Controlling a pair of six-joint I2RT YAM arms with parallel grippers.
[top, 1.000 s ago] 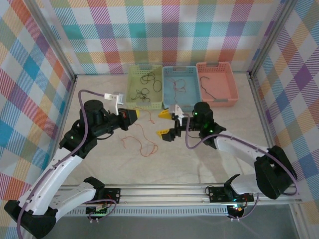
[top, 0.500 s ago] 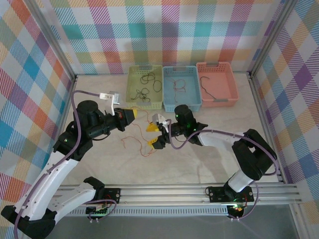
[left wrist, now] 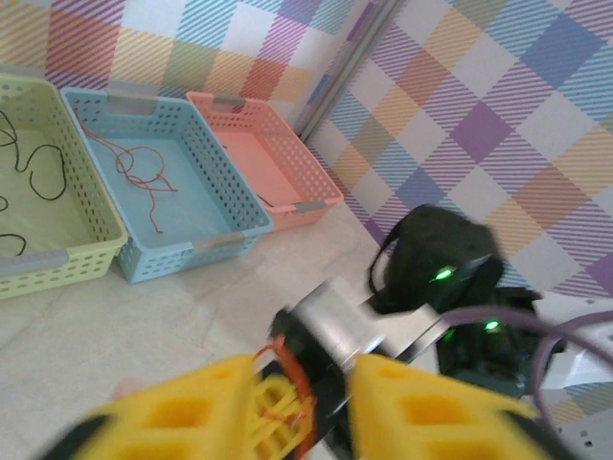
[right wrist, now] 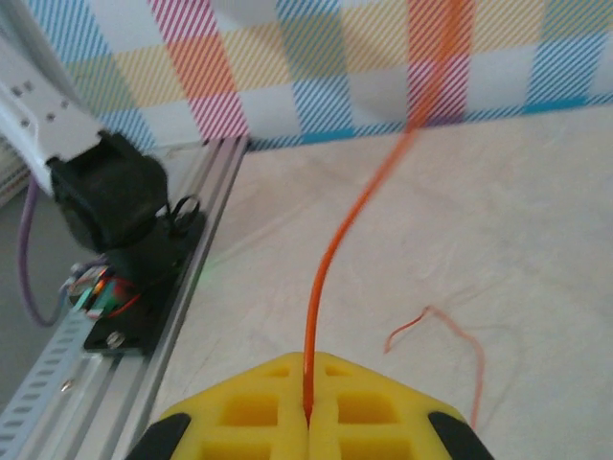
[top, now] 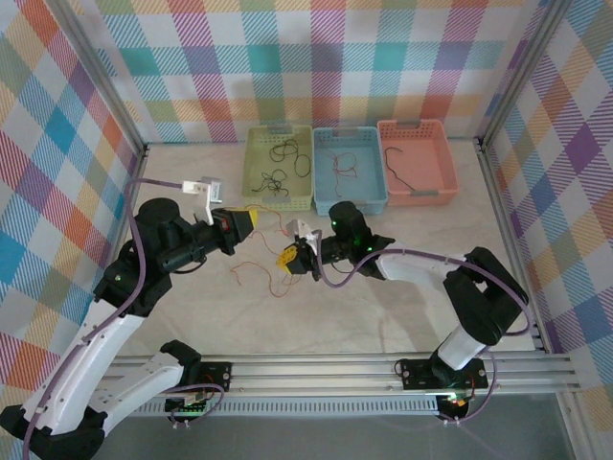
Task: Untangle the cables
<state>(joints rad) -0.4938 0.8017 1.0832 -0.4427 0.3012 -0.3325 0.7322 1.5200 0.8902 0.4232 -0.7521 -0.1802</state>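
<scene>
My right gripper [right wrist: 307,372]: the yellow fingers are pressed flat together and pinch a thin red-orange cable [right wrist: 321,278] in the seam between them. The cable leaves the tips and runs straight ahead, lifted off the beige marbled tabletop [right wrist: 536,220]. Ahead and to the right of the tips a loose red-orange strand [right wrist: 436,321] lies kinked on the table; I cannot tell whether it is the same cable. From above, the right gripper [top: 290,257] points toward my left gripper [top: 246,218]. The two are near each other, and the thin red-orange cable [top: 271,228] crosses the space between them. My left gripper [left wrist: 306,376]: the yellow fingers stand apart with a narrow gap. In front of that gap I see the right gripper's yellow tips and a red-orange loop. The view is blurred there, so I cannot tell whether my left fingers touch the cable. Beyond the left gripper, ahead and to its left, three perforated plastic baskets stand in a row, side by side. The yellow-green basket [left wrist: 48,270] holds black cables [top: 278,177]. The light blue basket [left wrist: 192,251] holds red cables [left wrist: 134,168]. The salmon-pink basket [left wrist: 305,203] is the farthest right and holds one dark cable [top: 395,163].
</scene>
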